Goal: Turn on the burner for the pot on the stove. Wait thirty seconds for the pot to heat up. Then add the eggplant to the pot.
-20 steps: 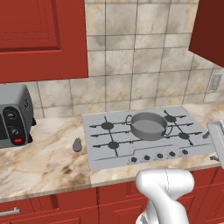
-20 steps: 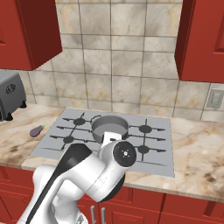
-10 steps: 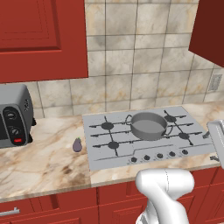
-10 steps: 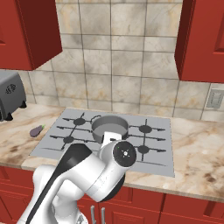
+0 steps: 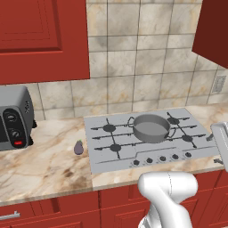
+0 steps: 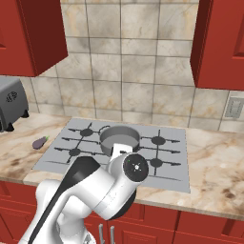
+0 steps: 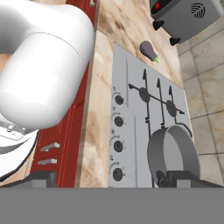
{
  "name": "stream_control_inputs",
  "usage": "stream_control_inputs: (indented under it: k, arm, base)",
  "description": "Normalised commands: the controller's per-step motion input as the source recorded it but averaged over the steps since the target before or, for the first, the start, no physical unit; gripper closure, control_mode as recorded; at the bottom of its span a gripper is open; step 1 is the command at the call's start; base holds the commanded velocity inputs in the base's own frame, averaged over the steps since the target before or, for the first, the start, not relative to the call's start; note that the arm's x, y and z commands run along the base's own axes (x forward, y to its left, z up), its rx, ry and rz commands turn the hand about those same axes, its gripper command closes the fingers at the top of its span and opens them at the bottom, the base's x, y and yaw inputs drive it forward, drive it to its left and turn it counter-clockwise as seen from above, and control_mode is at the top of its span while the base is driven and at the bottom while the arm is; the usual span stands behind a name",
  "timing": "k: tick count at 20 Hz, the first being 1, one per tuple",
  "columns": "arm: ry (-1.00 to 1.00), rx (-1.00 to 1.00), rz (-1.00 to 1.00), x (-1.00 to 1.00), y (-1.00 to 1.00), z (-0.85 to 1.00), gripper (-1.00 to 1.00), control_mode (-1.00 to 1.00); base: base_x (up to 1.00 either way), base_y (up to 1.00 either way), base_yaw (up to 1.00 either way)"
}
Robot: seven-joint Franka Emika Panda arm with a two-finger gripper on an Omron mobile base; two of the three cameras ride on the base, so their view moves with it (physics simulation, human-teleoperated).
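The grey pot (image 5: 151, 128) (image 6: 120, 137) (image 7: 175, 155) sits on a middle burner of the light-grey stove (image 5: 101, 156) (image 6: 171, 172) (image 7: 131, 70). Left of the stove on the marble counter lies the small purple eggplant (image 5: 79, 147) (image 6: 40, 141) (image 7: 148, 50). A row of dark knobs (image 5: 162, 158) (image 7: 118, 133) runs along the stove's front edge. My gripper (image 7: 111, 180) hangs open and empty above the counter's front edge near the knob row, well apart from pot and eggplant. Its two dark tips stand wide apart.
A grey toaster oven (image 5: 13, 118) (image 6: 9, 102) (image 7: 183, 15) stands at the counter's left end. Red wall cabinets (image 5: 42, 38) hang above and red drawers (image 7: 59, 144) run below. A wall outlet (image 6: 232, 107) sits on the right.
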Motion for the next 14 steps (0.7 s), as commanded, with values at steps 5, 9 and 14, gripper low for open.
stream_control_inputs:
  k: [5,9,14]
  arm:
    - [0.00,0.00,0.00,0.00,0.00,0.00,-1.00,-1.00]
    - [0.00,0.00,0.00,0.00,0.00,0.00,-1.00,-1.00]
    - [0.00,0.00,0.00,0.00,0.00,0.00,-1.00,-1.00]
  base:
    - [0.00,0.00,0.00]
    - [0.00,0.00,0.00]
    - [0.00,0.00,0.00]
